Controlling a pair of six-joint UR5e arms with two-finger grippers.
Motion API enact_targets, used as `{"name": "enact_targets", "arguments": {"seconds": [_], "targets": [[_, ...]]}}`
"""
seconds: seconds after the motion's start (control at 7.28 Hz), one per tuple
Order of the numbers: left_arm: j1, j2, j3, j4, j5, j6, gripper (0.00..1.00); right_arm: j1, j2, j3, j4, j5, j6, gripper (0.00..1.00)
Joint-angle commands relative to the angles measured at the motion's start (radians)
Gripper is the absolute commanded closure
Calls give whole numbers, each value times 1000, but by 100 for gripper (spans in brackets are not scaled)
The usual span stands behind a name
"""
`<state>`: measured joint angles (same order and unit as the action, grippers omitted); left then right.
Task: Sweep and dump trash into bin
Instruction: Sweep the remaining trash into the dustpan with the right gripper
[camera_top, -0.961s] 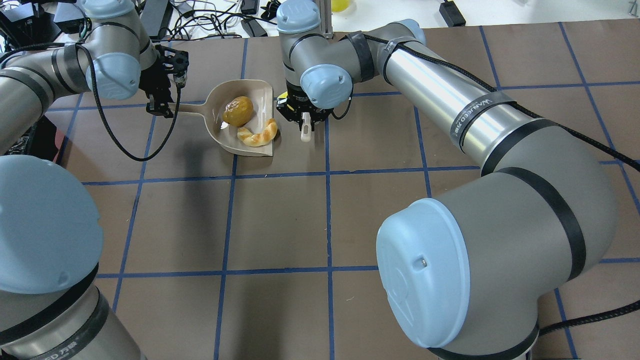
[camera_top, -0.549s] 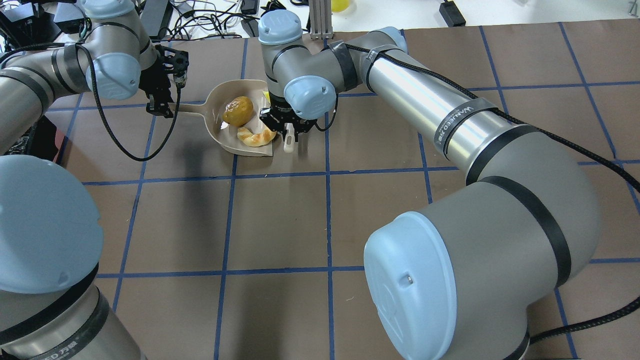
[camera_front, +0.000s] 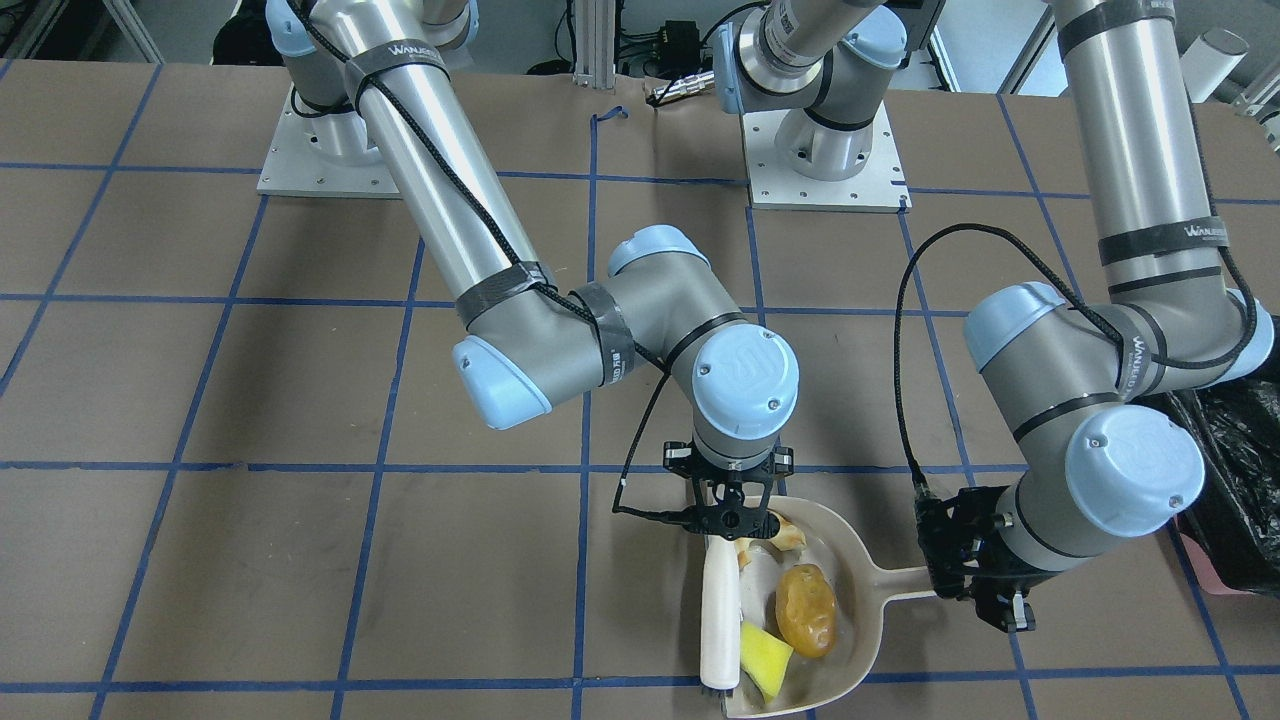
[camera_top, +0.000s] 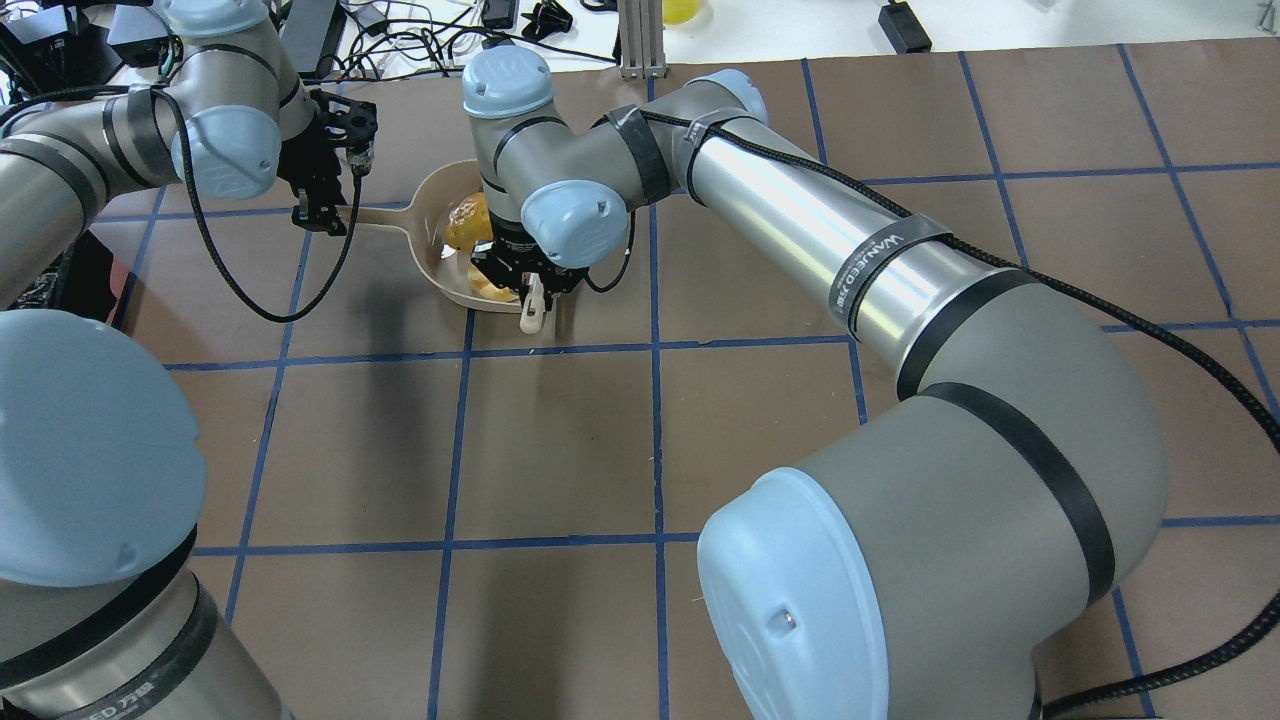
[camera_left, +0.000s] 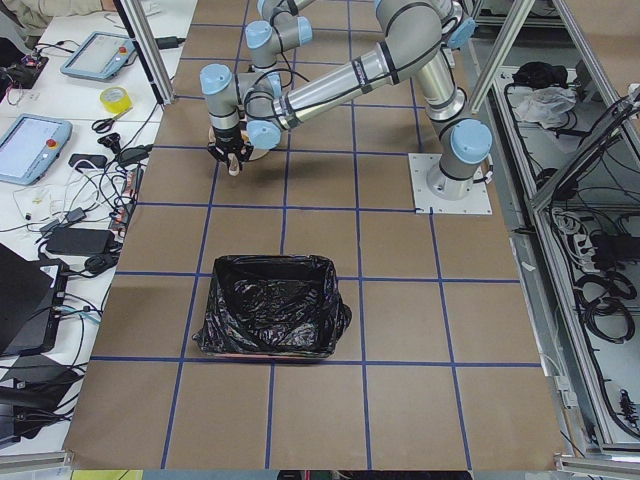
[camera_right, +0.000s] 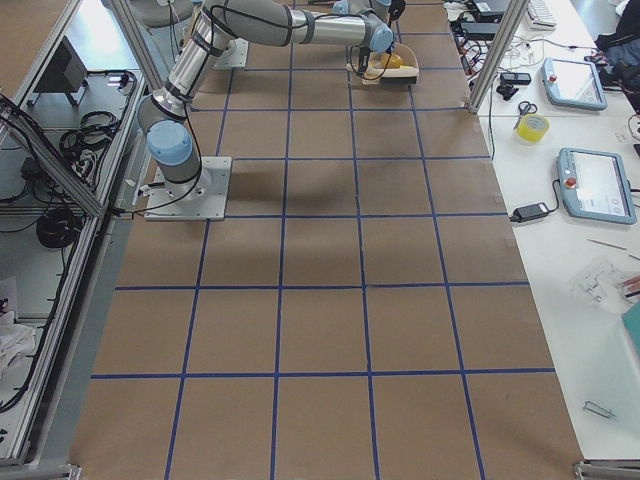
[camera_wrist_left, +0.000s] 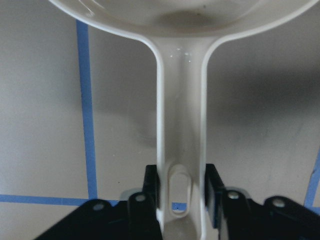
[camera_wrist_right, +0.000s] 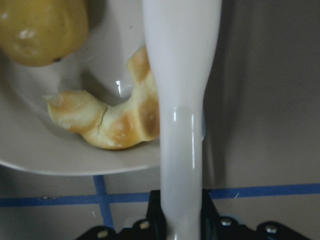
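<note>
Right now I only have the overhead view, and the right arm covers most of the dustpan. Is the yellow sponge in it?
Observer: Yes. The front view shows the sponge inside the dustpan, at its open edge beside the potato.
Reviewer: And the bread?
Observer: In the dustpan too. The right wrist view shows the bread with one end hidden behind the brush.
Reviewer: Where is the bin?
Observer: The left side view shows the bin on the table, apart from both arms, its black bag open.
</note>
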<state>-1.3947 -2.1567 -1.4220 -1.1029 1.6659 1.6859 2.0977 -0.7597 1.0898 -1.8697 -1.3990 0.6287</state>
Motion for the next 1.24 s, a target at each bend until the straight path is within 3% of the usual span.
{"name": "enact_targets", "arguments": {"seconds": [0.0, 0.82, 1.1], "targets": [[0, 0, 0, 2, -2, 0, 100, 28, -13, -13, 6, 25, 32, 100], [11, 0, -3, 5, -17, 6, 100, 5, -101, 106, 78, 3, 23, 100], [14, 1, 0, 5, -18, 9, 100, -77, -185, 108, 243, -50, -16, 100]]}}
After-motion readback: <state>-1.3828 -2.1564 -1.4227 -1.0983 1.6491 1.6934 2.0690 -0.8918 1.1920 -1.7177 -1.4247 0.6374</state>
